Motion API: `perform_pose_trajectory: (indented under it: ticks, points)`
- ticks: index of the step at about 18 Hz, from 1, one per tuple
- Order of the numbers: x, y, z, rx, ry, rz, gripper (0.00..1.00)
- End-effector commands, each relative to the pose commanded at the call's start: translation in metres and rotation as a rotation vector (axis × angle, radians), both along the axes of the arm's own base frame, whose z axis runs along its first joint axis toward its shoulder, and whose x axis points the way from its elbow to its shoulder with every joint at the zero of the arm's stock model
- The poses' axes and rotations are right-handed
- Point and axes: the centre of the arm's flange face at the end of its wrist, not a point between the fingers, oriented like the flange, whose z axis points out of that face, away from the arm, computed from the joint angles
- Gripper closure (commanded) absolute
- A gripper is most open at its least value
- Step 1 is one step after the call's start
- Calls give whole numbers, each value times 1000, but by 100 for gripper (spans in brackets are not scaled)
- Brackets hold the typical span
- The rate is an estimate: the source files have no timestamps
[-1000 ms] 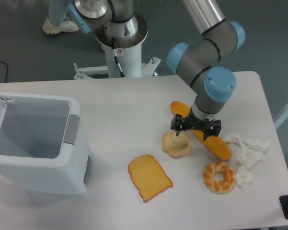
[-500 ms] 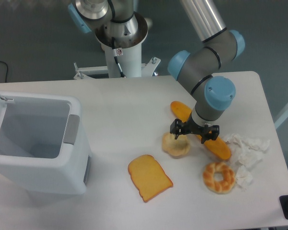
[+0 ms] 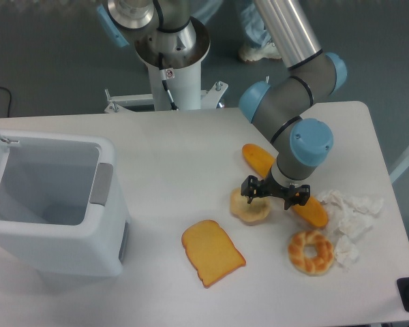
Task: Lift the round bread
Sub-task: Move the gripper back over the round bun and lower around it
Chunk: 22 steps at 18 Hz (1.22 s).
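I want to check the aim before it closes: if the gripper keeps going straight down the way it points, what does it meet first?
Most likely the round bread: the gripper points down over its upper right part. Depth is hard to judge from this one view; the long orange loaf lies just to the right.

Surface (image 3: pixel 177 157) matt, smooth white; bun (image 3: pixel 249 208) pale, lumpy, dull crust; ring pastry (image 3: pixel 311 251) glossy, braided; toast (image 3: pixel 212 252) smooth orange; tissue (image 3: pixel 351 211) crumpled paper; bin (image 3: pixel 48 204) smooth plastic; end effector (image 3: pixel 275 195) black, matt.

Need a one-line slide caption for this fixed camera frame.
UR5e gripper poised at the round bread, between the toast slice, ring pastry and a long orange loaf.
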Motion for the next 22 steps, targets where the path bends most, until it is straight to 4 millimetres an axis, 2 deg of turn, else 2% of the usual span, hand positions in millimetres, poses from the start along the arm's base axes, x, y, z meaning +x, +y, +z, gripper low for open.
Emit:
perform_pose_trajectory:
  ticks: [6, 7, 8, 9, 10, 11, 16, 18, 22]
  points:
    - [0, 0, -1, 2, 2, -8, 0]
    - [-1, 0, -1, 2, 2, -8, 4]
    - [-1, 0, -1, 2, 2, -8, 11]
    - [-1, 0, -1, 1, 0, -8, 34]
    - [-1, 0, -2, 0, -1, -9, 48]
    - [-1, 0, -2, 0, -1, -9, 53]
    - [-2, 2, -3, 1, 1, -14, 54]
    - [-2, 2, -2, 2, 2, -14, 64]
    - [-3, 3, 1, 5, 6, -21, 67]
